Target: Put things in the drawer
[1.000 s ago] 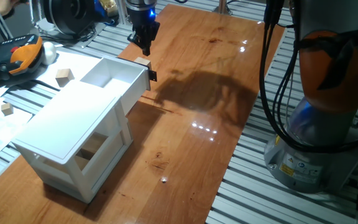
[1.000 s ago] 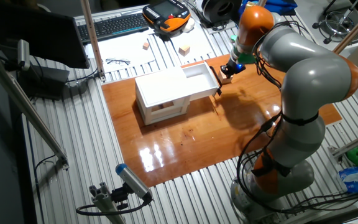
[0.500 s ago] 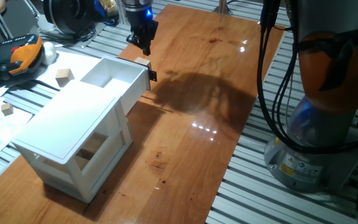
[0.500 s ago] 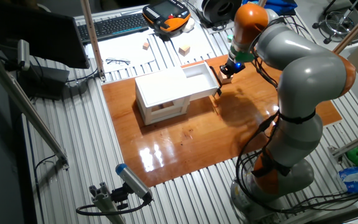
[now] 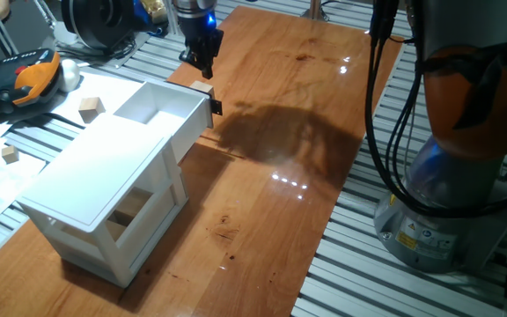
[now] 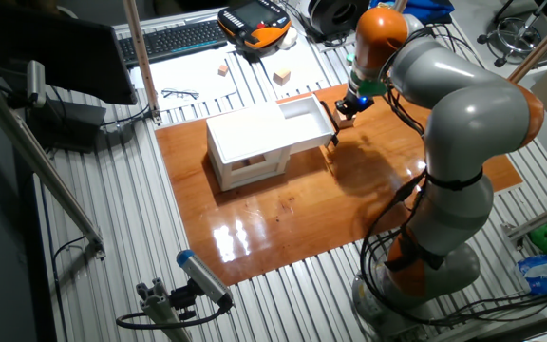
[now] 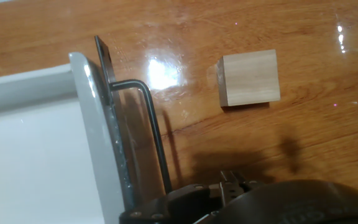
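Observation:
A pale wooden cube (image 5: 202,87) lies on the wooden table just past the front of the open white drawer (image 5: 161,107), near its black handle tab (image 5: 216,107). My gripper (image 5: 205,70) hangs right above that cube, apart from it, with nothing held. Its fingers look dark and narrow, and their gap does not show. From the other fixed view the gripper (image 6: 350,104) is over the cube (image 6: 345,121) beside the drawer (image 6: 304,123). In the hand view the cube (image 7: 248,78) lies to the right of the drawer's front wall (image 7: 98,137) and wire handle (image 7: 151,124).
The white cabinet (image 5: 104,189) stands on the table's left part. Two more cubes (image 5: 91,107) (image 5: 9,154) lie off the table on the slatted bench, near an orange-black pendant (image 5: 33,75). The robot's base (image 5: 451,176) stands at the right.
The arm and gripper have stayed still above the cube. The cube and drawer have not moved.

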